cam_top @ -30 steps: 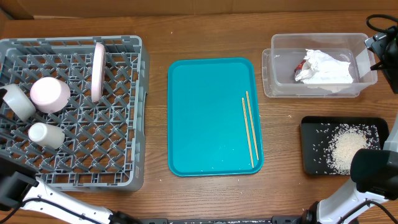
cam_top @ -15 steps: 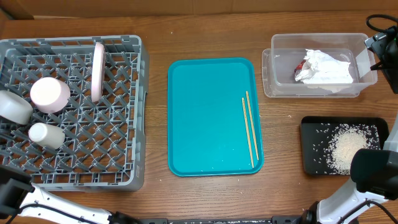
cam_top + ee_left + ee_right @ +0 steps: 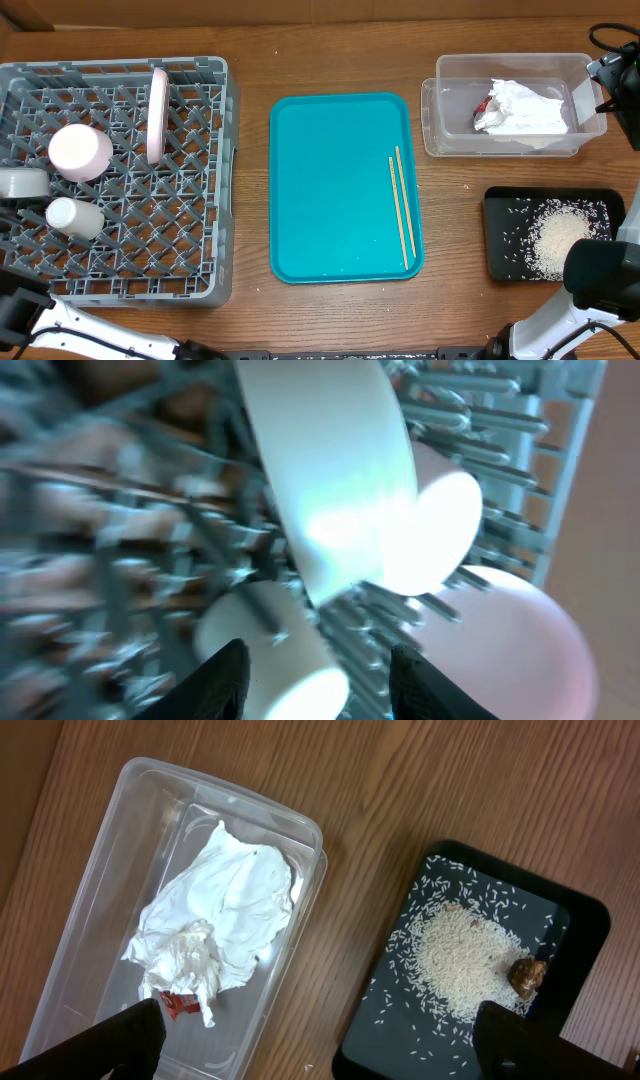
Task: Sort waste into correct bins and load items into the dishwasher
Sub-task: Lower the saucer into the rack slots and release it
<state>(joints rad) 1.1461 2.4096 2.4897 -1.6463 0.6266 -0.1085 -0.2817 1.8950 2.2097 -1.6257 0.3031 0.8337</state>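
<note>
In the grey dish rack stand the pale pink plate on edge, the upturned pink bowl, the white cup and, at the left edge, the grey-green saucer-bowl. My left gripper hovers open just over the rack. The saucer-bowl is ahead of it, the cup below it, and nothing is between the fingers. The two chopsticks lie on the teal tray. My right gripper stands wide open and empty above the bare wood between the two bins.
The clear tub at the back right holds the white napkin and the red wrapper. The black tray in front of it holds the rice and a brown scrap.
My left gripper has opened and let go of the saucer-bowl, which has settled lower at the rack's left edge. The right arm has not moved.
</note>
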